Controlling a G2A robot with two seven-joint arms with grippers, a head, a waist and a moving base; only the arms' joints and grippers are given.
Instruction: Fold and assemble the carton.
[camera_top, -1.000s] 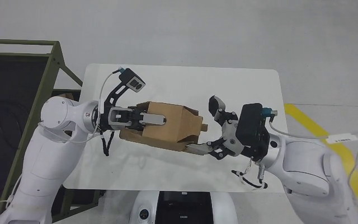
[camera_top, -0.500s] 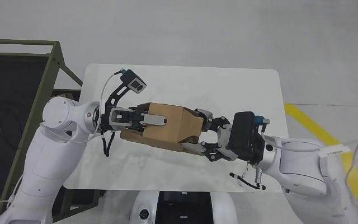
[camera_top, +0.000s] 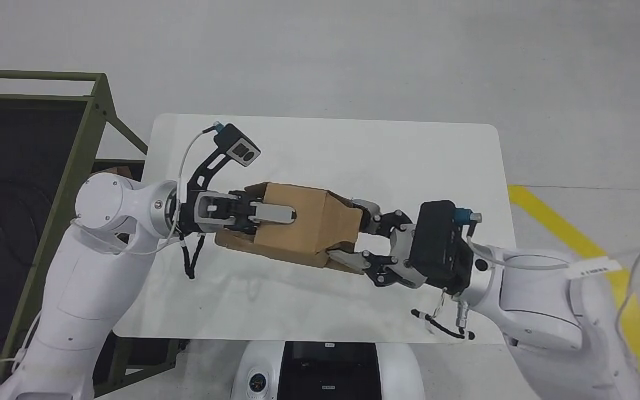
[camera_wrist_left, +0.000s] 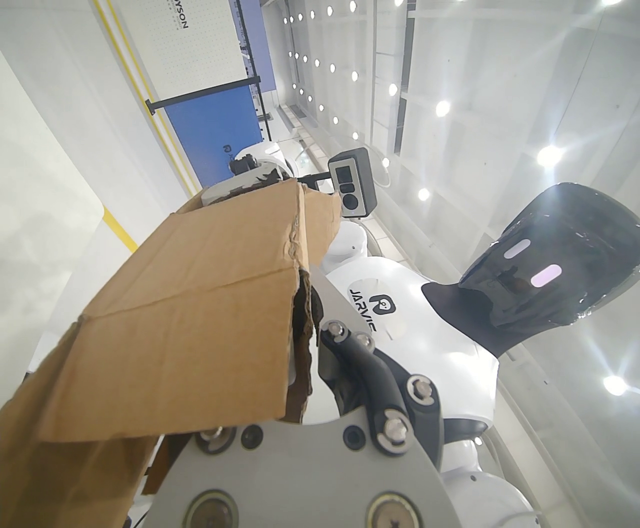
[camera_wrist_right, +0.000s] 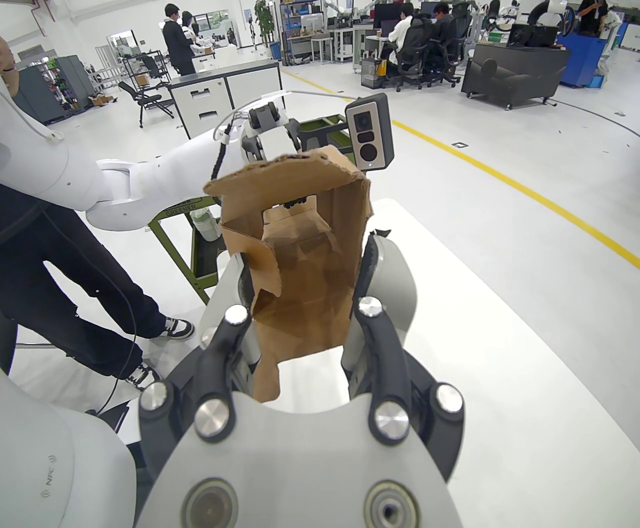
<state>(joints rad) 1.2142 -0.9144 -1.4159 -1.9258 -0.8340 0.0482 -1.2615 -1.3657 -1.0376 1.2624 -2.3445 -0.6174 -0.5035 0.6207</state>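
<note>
Right jaws narrowed, clamping carton (camera_wrist_right: 307, 270) end

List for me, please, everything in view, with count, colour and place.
carton: one, brown, over the table, between both grippers.
table: one, white, under the arms.
rack: one, green, beside the table on the left arm's side.
floor line: one, yellow, past the table on the right arm's side.
left gripper: one, grey and black, shut on one end of the carton.
right gripper: one, grey and black, shut on the carton's open end.
</note>
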